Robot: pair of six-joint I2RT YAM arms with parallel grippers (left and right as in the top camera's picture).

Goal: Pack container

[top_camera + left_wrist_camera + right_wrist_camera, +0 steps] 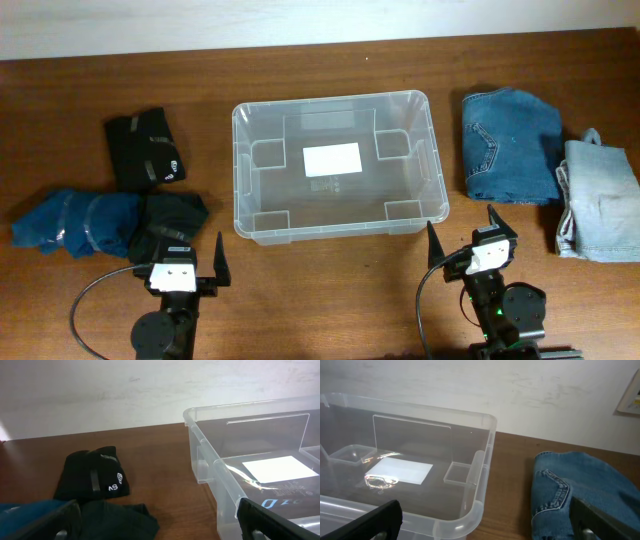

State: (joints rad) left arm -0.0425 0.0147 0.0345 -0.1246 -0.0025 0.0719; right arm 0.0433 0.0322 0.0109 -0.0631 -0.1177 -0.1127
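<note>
The container (345,200) stands upright at the middle of the bench, mouth up, holding nothing but the white label (331,159) on its bottom. Packing has not begun.

The goods appear sorted to either side, within reach of one arm each. Toward the left edge lie a folded black garment (145,150), a blue garment (75,220) and a second black piece (172,212) touching it. Toward the right edge lie folded dark jeans (510,145), just beside the container, and a pale denim piece (598,200) beyond them.

The left gripper (177,242) sits at the near edge, jaws spread wide and empty, the container ahead and to its right. The right gripper (461,222) is likewise wide apart and empty, just short of the container's near right corner. Judgement: both are parked clear, leaving the mouth unobstructed.
</note>
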